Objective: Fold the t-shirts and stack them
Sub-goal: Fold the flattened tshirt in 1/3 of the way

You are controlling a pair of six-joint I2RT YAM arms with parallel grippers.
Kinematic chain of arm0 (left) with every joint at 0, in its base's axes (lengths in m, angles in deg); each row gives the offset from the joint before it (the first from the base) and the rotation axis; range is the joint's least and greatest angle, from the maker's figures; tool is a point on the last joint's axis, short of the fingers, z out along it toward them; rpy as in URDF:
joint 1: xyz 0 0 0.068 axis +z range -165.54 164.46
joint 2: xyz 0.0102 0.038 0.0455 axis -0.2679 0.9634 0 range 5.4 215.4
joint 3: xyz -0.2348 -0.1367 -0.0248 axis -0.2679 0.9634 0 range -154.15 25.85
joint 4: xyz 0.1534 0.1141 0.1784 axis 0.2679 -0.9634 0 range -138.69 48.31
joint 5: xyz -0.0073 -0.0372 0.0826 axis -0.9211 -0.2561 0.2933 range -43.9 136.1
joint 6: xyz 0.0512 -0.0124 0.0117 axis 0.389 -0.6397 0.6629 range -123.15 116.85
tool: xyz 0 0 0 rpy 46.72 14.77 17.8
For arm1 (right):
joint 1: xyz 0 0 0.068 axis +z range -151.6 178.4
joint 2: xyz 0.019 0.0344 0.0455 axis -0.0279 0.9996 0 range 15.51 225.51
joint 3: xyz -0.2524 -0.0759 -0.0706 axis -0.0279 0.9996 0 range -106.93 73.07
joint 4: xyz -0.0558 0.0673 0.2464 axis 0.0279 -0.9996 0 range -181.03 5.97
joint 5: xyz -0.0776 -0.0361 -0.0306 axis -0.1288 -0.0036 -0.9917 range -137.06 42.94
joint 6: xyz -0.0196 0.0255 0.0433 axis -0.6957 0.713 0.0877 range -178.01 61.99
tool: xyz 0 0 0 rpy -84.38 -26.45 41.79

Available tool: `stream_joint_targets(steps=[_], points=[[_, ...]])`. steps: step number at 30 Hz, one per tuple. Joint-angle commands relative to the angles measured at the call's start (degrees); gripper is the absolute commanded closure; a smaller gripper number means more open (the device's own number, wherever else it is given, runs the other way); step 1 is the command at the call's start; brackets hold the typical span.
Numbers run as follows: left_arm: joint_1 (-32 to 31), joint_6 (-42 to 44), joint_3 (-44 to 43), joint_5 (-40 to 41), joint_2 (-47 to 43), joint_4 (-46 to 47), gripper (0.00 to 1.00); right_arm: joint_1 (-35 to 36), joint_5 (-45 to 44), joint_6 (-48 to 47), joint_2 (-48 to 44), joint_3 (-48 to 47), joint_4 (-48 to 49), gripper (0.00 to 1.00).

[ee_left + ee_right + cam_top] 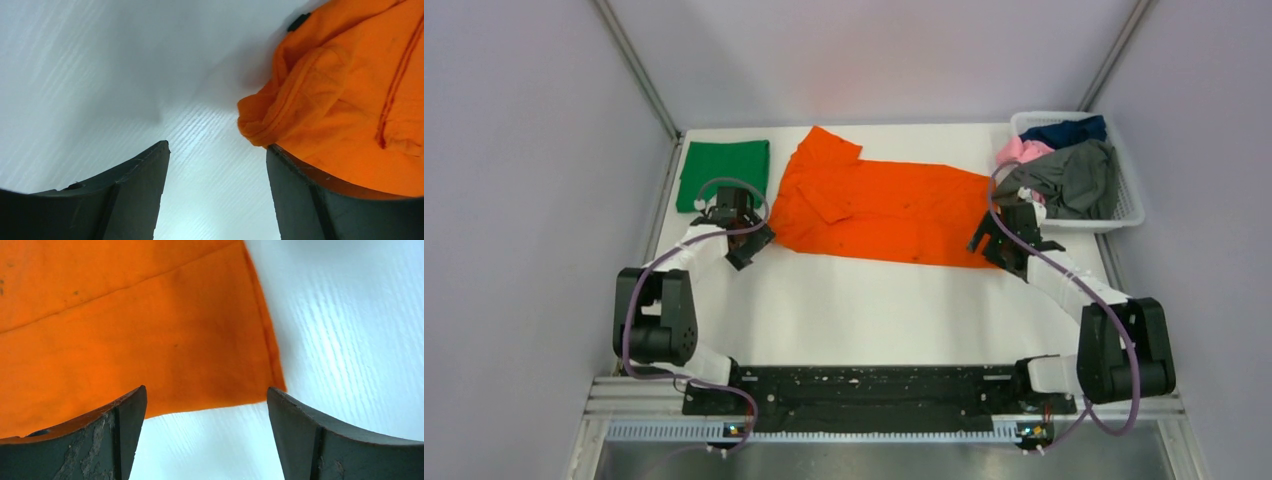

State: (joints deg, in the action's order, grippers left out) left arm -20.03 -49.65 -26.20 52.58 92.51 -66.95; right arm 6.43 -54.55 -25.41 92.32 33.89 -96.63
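The orange t-shirt (pixel 879 205) lies spread flat across the middle of the white table, folded lengthwise. The green t-shirt (pixel 723 172) lies folded at the back left. My left gripper (pixel 746 240) is open and empty at the orange shirt's left end; in the left wrist view a bunched orange edge (pixel 320 95) lies just past my right finger (pixel 320 200). My right gripper (pixel 986 245) is open and empty at the shirt's front right corner (pixel 250 380), its jaws straddling the hem. Grey (pixel 1069 180), pink (pixel 1022 152) and navy (pixel 1064 131) shirts lie in the basket.
A white lattice basket (pixel 1130 205) stands at the back right corner, right behind my right arm. Grey walls close the table on the left, back and right. Bare white tabletop (pixel 864 305) stretches in front of the orange shirt.
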Motion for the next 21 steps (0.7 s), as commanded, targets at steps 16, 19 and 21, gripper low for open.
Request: stream_joint_targets(steps=[16,19,21], points=[[1.24,-14.49,0.36,-15.66,4.98,23.13,0.36,-2.99,-4.09,6.35,-1.69,6.70,5.09,0.17],[1.24,-15.52,1.18,-12.80,3.24,22.44,0.36,-3.15,-4.27,6.56,-1.46,6.75,5.32,0.18],[1.23,-15.86,1.52,-11.91,2.12,21.99,0.36,-3.27,-4.24,6.60,-1.42,6.88,5.31,0.18]])
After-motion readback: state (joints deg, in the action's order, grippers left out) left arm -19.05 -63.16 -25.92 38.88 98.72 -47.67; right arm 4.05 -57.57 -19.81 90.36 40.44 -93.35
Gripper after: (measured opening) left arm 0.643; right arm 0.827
